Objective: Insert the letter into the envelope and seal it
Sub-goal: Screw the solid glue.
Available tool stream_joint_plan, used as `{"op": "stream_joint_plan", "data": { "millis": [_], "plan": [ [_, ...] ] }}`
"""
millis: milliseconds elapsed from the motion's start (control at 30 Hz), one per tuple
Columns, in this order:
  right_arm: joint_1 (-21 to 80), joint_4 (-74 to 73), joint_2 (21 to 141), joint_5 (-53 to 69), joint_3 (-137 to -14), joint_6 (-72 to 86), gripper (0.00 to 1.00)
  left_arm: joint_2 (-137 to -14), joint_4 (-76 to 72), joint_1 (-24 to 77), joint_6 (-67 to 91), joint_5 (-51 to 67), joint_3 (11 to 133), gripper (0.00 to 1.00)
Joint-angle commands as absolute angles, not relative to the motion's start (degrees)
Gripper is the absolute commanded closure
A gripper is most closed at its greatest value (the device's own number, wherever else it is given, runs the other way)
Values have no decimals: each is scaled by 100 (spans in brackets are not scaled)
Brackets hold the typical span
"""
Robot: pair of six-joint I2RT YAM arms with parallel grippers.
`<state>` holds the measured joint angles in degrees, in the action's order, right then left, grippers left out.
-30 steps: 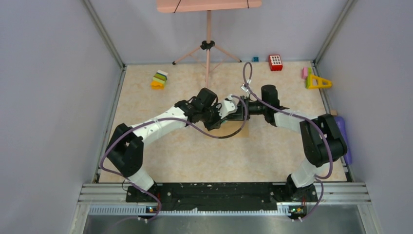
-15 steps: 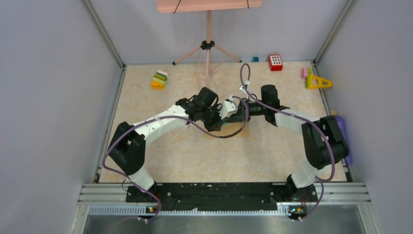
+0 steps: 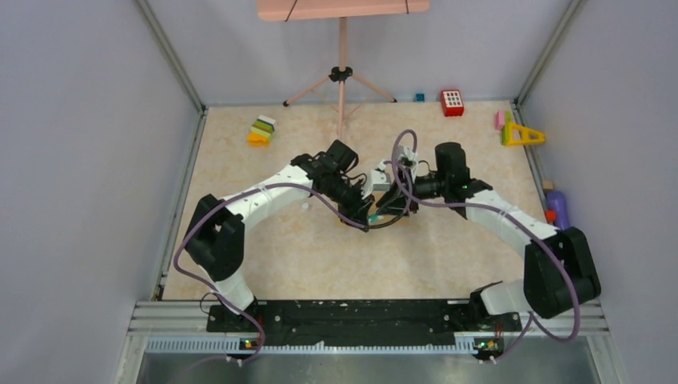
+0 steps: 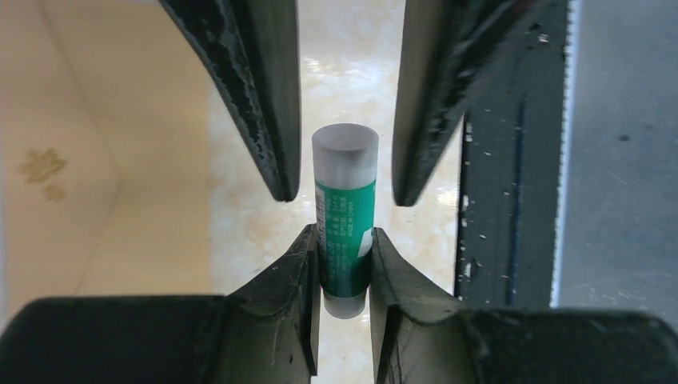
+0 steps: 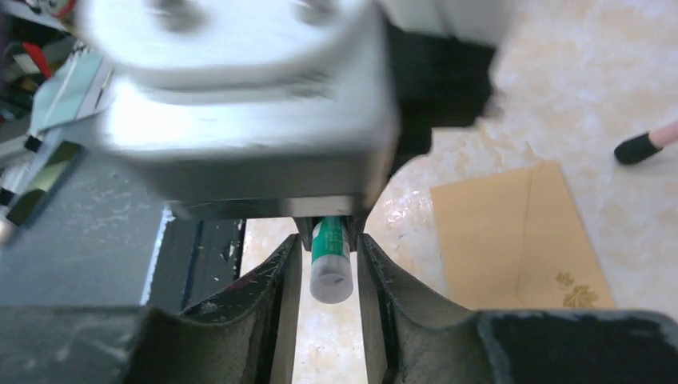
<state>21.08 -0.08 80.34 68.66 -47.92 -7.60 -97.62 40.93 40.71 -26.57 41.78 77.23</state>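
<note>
The left gripper [image 4: 342,240] pinched a glue stick [image 4: 344,192] low on its green label [image 4: 345,228], where small white print read "MADE IN CHINA". The right gripper [image 5: 328,240] faced it head-on, its jaws spread just wider than the stick's pale grey cap [image 4: 344,148], with a sliver of gap on each side. Beside them the envelope [image 5: 496,232] lay flat on the surface [image 3: 320,256], with a small gold floral mark [image 5: 580,296] near one end. Compared with a second earlier, the right arm [image 3: 512,220] had swung its elbow toward the near edge, uncovering a small red object beside the purple bottle [image 3: 559,208], and the meeting grippers sat slightly nearer.
</note>
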Motion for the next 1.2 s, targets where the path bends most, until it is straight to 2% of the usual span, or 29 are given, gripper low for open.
{"op": "stream_joint_plan", "data": {
  "millis": [0, 133, 200, 333, 533, 833, 1033, 1167],
  "plan": [
    [2247, 275, 7393, 7228, -4503, -1825, 67, -9858, 4507, 3993, -2967, 5387, 7902, 100],
    [2269, 217, 7323, 6925, -4548, -1605, 46, -9837, 4367, 3894, -2917, 5332, 7883, 100],
    [2266, -60, 7433, 6666, -4770, -1454, 43, -9776, 4158, 3847, -2745, 5095, 7808, 100],
    [2250, -357, 7905, 6206, -5094, -575, 42, -9623, 3796, 3833, -2553, 4680, 7596, 100],
    [2224, -316, 8565, 6186, -5434, 1053, 43, -9510, 3484, 3833, -2359, 3882, 7480, 100],
    [2224, -338, 8943, 6080, -5533, 1484, 47, -9395, 3055, 3848, -2217, 2897, 7285, 100],
    [2131, -212, 9217, 6264, -5645, 1827, 48, -9428, 3054, 3921, -2306, 2682, 7259, 100],
    [2054, -185, 9342, 6267, -5680, 1942, 52, -9439, 3050, 3969, -2345, 2603, 7244, 100]
  ]
}}
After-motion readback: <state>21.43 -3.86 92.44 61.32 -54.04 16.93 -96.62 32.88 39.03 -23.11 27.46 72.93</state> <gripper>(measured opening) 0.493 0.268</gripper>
